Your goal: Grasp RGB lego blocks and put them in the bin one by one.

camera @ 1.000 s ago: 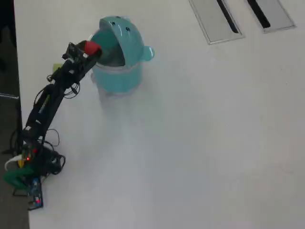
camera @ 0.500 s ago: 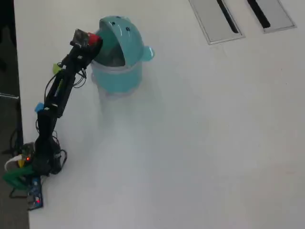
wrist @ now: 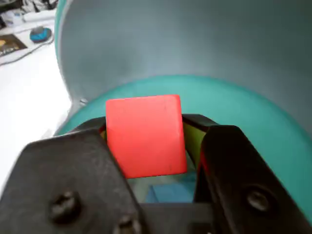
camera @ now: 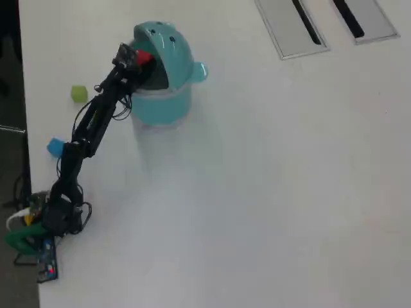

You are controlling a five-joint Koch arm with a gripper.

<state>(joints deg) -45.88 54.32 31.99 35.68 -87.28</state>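
Note:
My gripper (camera: 142,59) is shut on the red lego block (camera: 144,59) and holds it over the mouth of the teal bin (camera: 164,102), under its raised domed lid (camera: 173,45). In the wrist view the red block (wrist: 145,141) sits squeezed between the two black jaws of the gripper (wrist: 146,127). The bin's rim (wrist: 253,114) curves behind it and the inside of the lid (wrist: 195,39) fills the top. The lime green block (camera: 78,94) and the blue block (camera: 55,147) lie on the white table, left of the arm.
Two grey rectangular panels (camera: 292,25) (camera: 363,18) are set into the table at the top right. The arm's base and cables (camera: 38,224) sit at the table's left edge, beside the dark floor.
The arm has stretched to the right, carrying the red block from the bin's left rim to over its opening. The green and blue blocks now show beside the arm.

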